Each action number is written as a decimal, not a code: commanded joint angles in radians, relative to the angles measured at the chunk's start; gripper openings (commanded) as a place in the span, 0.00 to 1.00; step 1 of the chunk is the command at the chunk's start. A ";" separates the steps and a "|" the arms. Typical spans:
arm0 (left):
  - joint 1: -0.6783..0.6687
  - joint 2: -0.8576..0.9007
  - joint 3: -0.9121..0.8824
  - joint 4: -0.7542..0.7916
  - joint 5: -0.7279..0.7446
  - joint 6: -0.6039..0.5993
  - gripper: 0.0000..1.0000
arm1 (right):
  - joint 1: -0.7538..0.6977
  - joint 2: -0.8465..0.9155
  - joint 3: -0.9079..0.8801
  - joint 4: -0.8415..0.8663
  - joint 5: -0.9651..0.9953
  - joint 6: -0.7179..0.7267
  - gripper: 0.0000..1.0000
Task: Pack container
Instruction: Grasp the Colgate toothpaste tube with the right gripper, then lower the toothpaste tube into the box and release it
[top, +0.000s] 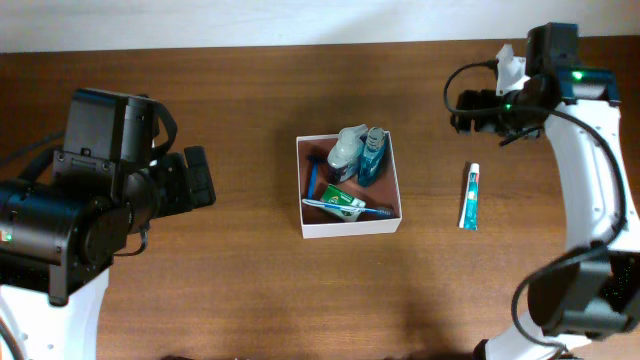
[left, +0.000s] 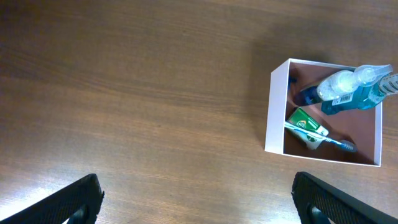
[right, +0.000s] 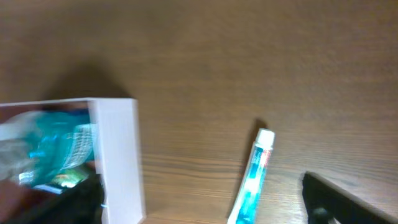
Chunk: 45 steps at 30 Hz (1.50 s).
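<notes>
The container (top: 349, 226) is a square white-walled box with a reddish-brown inside at the table's middle. It holds a clear spray bottle (top: 346, 152), a blue bottle (top: 372, 160), a green-and-white soap box (top: 342, 203) and a blue toothbrush (top: 350, 208). A blue-and-white toothpaste tube (top: 469, 197) lies on the table to its right. My left gripper (left: 196, 202) is open and empty, well left of the container (left: 273, 112). My right gripper (right: 202, 205) is open and empty above the table, with the tube (right: 250, 180) between its fingers' span and the container wall (right: 121, 155) at left.
The wooden table (top: 250, 100) has a pale wall along its far edge. The left arm's body (top: 90, 190) fills the left side; the right arm (top: 590, 160) runs down the right side.
</notes>
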 joint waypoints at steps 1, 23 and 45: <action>0.003 -0.008 0.005 0.000 -0.014 0.012 0.99 | -0.003 0.097 -0.054 -0.003 0.152 0.102 0.88; 0.003 -0.008 0.005 0.000 -0.014 0.012 0.99 | -0.066 0.427 -0.173 0.012 0.166 0.132 0.33; 0.003 -0.008 0.005 0.000 -0.014 0.012 1.00 | 0.533 -0.203 -0.063 -0.139 0.165 -0.132 0.04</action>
